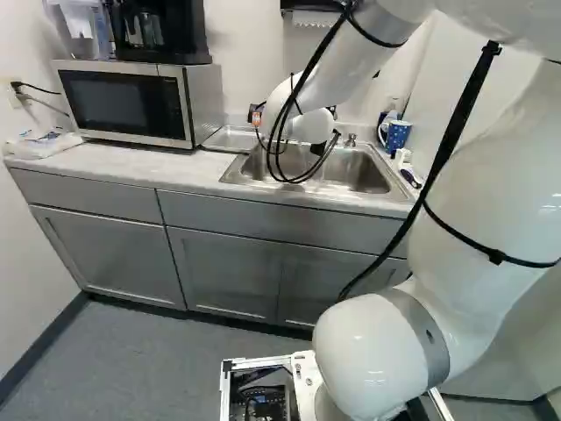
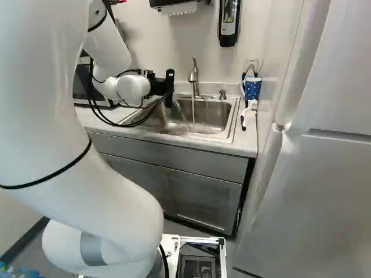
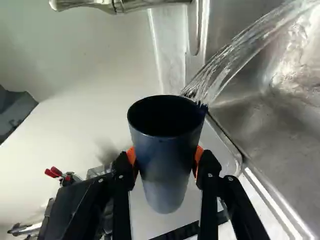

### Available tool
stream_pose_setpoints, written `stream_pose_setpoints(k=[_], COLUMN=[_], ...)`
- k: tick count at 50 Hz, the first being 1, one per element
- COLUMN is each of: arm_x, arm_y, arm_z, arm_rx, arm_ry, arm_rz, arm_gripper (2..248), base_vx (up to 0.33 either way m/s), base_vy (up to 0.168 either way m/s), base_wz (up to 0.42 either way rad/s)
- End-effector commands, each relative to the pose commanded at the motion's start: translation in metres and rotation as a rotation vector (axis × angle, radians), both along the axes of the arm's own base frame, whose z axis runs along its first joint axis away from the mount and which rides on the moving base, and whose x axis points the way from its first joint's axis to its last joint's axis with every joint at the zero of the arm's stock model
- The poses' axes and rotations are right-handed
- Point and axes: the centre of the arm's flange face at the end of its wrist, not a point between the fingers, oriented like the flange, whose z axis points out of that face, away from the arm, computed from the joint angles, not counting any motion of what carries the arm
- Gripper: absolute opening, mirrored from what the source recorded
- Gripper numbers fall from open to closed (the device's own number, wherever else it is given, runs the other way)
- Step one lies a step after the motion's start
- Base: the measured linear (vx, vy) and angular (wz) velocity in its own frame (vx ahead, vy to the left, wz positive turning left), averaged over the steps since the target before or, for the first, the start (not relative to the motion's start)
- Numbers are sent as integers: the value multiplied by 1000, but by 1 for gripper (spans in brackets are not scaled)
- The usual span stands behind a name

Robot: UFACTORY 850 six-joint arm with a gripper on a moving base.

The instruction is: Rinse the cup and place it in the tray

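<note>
Gripping the cup [image 3: 167, 180] in the hand [image 3: 165, 156], seemingly pouring out water [image 3: 235, 57]; best to tilt steadily, rim low over the sink [image 3: 270, 135], until fully drained.

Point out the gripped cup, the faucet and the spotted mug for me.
Gripped cup [image 3: 167, 167]: wrist view, on its outer side wall.
Faucet [image 2: 195, 75]: right base view, on its upright body.
Spotted mug [image 1: 398, 137]: left base view, on its side.

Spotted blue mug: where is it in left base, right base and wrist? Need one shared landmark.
Left base view: mug right of middle, by the sink's far right corner.
Right base view: mug right of middle, same corner.
Wrist view: not in it.
Shared landmark: sink.
</note>
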Motion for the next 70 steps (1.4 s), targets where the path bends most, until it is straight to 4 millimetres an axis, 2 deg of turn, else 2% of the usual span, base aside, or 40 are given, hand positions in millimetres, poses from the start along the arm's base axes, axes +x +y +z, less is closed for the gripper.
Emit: stream_pose_setpoints(k=[10, 70], arm_x=[0, 0], arm_y=[0, 0], arm_z=[0, 0], arm_rx=[102, 102], arm_ry=[17, 17], arm_rz=[-20, -20], arm_gripper=[124, 124], base_vx=[0, 0], base_vy=[0, 0], base_wz=[0, 0])
